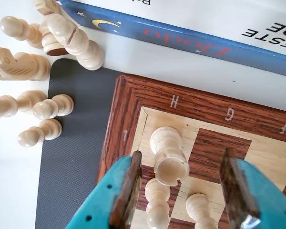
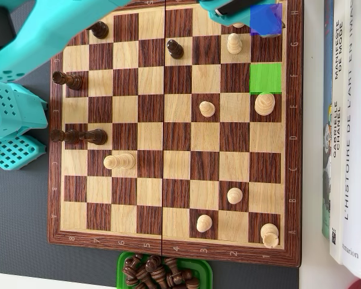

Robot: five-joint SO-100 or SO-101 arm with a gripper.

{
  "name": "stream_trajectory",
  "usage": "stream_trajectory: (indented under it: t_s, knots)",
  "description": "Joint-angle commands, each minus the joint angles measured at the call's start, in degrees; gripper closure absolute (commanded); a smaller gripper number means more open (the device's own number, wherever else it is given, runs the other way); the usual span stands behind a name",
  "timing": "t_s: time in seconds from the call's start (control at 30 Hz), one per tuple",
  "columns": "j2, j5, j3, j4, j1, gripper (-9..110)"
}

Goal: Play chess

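Hovering over the H-file corner of the chessboard (image 1: 133, 102), the gripper (image 1: 181, 183) holds its two teal jaws spread wide apart, their brown-lined pads on either side of a light rook (image 1: 168, 155) without touching it. The rook stands on the corner square beside the printed letter H, and in the wrist view two light pawns (image 1: 157, 200) stand on the squares just below it. In the overhead view the arm (image 2: 54, 30) reaches across the top of the board toward its upper right corner, where a translucent blue square (image 2: 266, 18) marks the corner square and a green square (image 2: 266, 78) marks a square two places below it on the same column. A light piece (image 2: 265, 103) stands just below the green mark. Dark pieces stand along the left side of the board, among them a dark pawn (image 2: 174, 48) nearer the centre file. Off the board, captured light pieces (image 1: 43, 107) lie on the grey mat (image 1: 71, 162) and the white table, and captured dark pieces fill a green tray (image 2: 121, 265) at the lower edge. Books (image 2: 349, 132) lie along the right edge.
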Motion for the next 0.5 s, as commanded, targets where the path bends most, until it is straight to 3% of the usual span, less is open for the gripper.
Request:
stream_trajectory:
  t_s: [0.0,0.47]
  knots:
    - [0.97,0.26,-3.08,-0.70,0.88,79]
    - [-1.85,0.26,-5.27,-0.70,1.05,79]
